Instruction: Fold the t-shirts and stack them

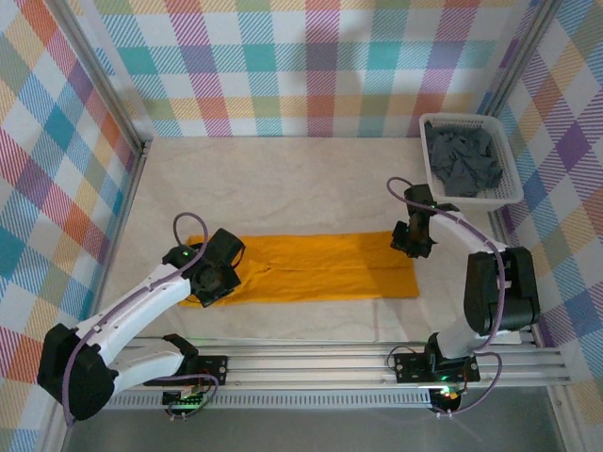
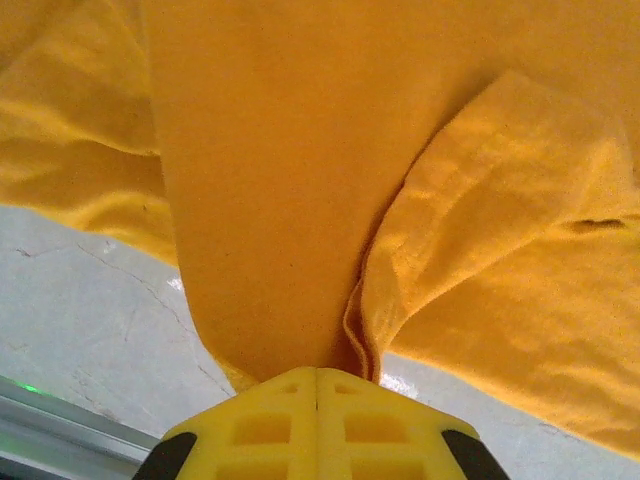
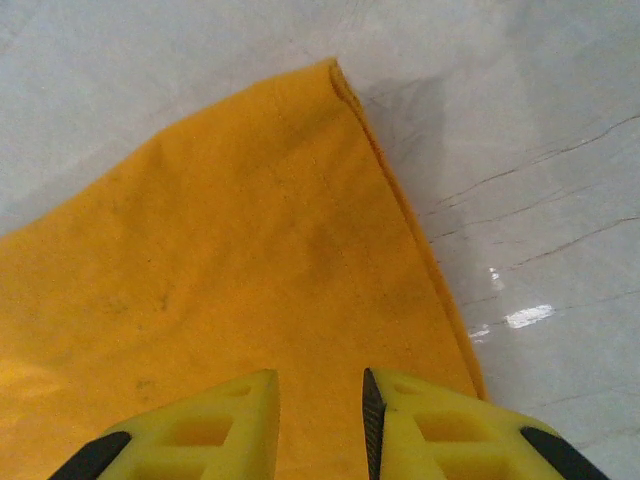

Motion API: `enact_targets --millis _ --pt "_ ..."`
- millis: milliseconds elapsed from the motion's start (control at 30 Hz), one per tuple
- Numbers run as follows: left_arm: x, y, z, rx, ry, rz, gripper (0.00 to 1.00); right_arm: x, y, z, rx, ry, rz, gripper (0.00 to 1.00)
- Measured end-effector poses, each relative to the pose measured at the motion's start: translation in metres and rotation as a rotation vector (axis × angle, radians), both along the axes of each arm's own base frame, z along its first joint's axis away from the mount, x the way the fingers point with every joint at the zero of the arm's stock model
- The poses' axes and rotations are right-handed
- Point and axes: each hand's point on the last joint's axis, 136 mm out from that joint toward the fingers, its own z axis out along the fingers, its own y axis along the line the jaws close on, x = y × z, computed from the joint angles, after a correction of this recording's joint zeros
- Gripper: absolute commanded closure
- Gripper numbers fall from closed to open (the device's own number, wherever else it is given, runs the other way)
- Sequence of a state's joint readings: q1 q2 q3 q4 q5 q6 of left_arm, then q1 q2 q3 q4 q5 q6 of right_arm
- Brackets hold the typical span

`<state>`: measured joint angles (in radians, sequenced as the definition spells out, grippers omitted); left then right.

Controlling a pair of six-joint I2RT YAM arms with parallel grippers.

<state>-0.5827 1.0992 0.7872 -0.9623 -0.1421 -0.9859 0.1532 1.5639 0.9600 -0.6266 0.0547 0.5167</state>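
Orange-yellow t-shirt (image 1: 330, 268) pinched by left claw (image 2: 317, 374); right claw (image 3: 320, 388) parted.

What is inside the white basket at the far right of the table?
Crumpled dark grey t-shirts fill the white basket. How many pieces there are cannot be told, and the cloth covers the basket's floor.

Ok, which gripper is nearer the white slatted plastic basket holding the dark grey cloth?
Right. The right gripper sits at the end of the orange-yellow t-shirt close to the basket; the left gripper is at its opposite end.
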Motion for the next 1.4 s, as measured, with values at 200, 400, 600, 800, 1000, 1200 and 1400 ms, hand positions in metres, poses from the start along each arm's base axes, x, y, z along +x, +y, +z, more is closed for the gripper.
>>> enact_targets --millis 200,400,600,800,1000,1200,1400 --pt "-0.001 0.005 -0.004 0.036 0.012 0.040 0.71 0.002 0.006 -0.004 0.015 0.016 0.017 0.70" --pt "0.012 0.024 0.022 0.149 -0.022 0.072 0.54 0.010 0.019 0.006 0.041 -0.012 0.049 0.70" --pt "0.066 0.067 0.033 0.085 -0.066 0.283 0.70 0.009 0.035 0.001 0.112 0.018 0.086 0.70" --pt "0.118 0.083 -0.022 0.059 0.073 0.330 0.76 0.020 0.044 -0.026 0.135 0.105 0.101 0.71" --pt "0.140 0.102 -0.068 0.068 0.168 0.341 0.78 0.041 0.045 -0.033 0.108 0.176 0.093 0.72" --pt "0.173 0.116 -0.074 0.023 0.177 0.329 0.77 0.064 0.045 -0.033 0.096 0.224 0.084 0.70" --pt "0.217 0.118 -0.067 0.009 0.105 0.279 0.60 0.100 0.046 -0.027 0.109 0.193 0.101 0.62"
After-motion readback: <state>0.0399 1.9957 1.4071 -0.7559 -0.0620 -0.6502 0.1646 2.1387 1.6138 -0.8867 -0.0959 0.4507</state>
